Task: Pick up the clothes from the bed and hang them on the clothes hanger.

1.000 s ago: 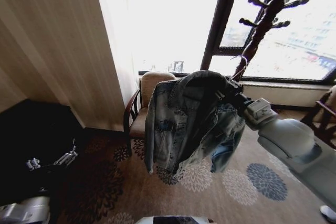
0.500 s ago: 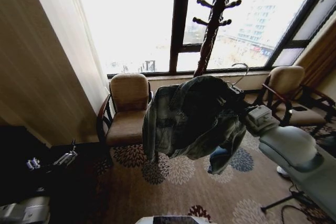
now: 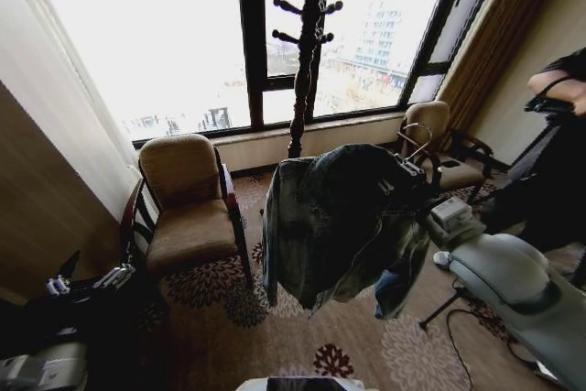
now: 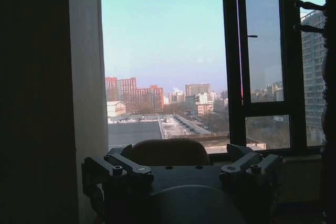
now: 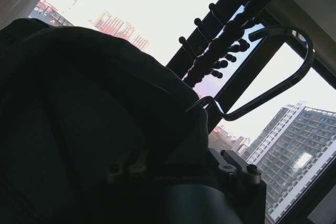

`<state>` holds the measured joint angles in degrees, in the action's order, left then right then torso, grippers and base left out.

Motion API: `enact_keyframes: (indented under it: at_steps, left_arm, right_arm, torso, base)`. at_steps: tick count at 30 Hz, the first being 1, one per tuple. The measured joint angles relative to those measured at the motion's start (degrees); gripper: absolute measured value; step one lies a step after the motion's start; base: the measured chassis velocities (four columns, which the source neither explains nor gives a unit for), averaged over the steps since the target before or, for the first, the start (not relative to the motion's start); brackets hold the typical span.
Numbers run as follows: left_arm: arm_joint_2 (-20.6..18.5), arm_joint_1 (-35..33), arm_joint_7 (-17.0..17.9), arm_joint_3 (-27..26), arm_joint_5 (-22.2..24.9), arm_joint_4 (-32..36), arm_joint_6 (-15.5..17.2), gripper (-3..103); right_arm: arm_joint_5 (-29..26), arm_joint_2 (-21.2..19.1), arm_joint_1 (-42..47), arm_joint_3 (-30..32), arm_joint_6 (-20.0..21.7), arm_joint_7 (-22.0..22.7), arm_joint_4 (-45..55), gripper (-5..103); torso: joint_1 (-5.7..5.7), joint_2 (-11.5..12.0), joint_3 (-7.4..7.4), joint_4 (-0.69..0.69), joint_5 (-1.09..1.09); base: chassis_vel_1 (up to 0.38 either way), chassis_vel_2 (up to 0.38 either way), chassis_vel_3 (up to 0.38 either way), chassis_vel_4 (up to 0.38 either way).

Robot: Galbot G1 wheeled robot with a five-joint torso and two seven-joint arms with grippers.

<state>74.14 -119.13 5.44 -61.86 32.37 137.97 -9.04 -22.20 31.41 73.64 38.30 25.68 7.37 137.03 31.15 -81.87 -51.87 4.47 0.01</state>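
The clothes, a faded light-blue denim jacket [image 3: 334, 226], hang draped over the clothes hanger, whose silver wire hook [image 3: 415, 126] sticks up above the collar. The hanger's body is hidden under the cloth. My right gripper [image 3: 409, 180] is shut on the hanger at the jacket's shoulder and holds it up in mid-air. In the right wrist view the jacket [image 5: 79, 129] is a dark mass with the hook [image 5: 278, 80] above it. My left gripper [image 3: 92, 279] is parked low at the left, open [image 4: 184, 169]. The bed is out of view.
A tall dark coat stand [image 3: 307, 52] with pegs rises before the window, just behind the jacket. A tan armchair [image 3: 183, 203] stands left of it, a second chair [image 3: 438, 139] at the right. A person [image 3: 554, 144] stands at the right edge. Patterned carpet lies below.
The whole view has swung right: coat stand and armchair slid leftward, and a person came into view. The jacket stays held by my right gripper.
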Motion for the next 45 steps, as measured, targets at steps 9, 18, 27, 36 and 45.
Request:
enact_keyframes:
  at_steps: [9,18,27,36,45]
  left_arm:
    - [0.0,0.0,0.0,0.0,0.0,0.0,0.0,100]
    - [0.0,0.0,0.0,0.0,0.0,0.0,0.0,100]
    - [0.0,0.0,0.0,0.0,0.0,0.0,0.0,100]
    - [0.0,0.0,0.0,0.0,0.0,0.0,0.0,100]
    - [0.0,0.0,0.0,0.0,0.0,0.0,0.0,100]
  right_arm:
    - [1.3,1.4,2.1,0.4,-0.5,-0.2,0.8,32]
    - [3.0,2.7,4.5,1.7,-1.7,-0.5,1.4,32]
    - [4.8,4.2,6.4,2.1,-1.7,-0.8,2.0,32]
    - [6.3,5.1,7.3,2.2,-1.7,-1.0,2.4,32]
    - [8.2,5.7,7.6,2.4,-2.2,1.1,2.1,32]
  torso:
    - [0.00,0.0,0.00,0.03,0.00]
    - [0.00,0.0,0.00,0.00,-0.01]
    - [0.00,0.0,0.00,0.04,0.01]
    - [0.00,0.0,0.00,0.03,-0.02]
    - [0.00,0.0,0.00,0.03,0.00]
  base:
    - [0.017,0.014,0.007,0.025]
    - [0.059,0.072,0.065,0.062]
    - [0.012,0.019,0.005,0.011]
    - [0.000,0.000,0.000,0.000]
    - [0.000,0.000,0.000,0.000]
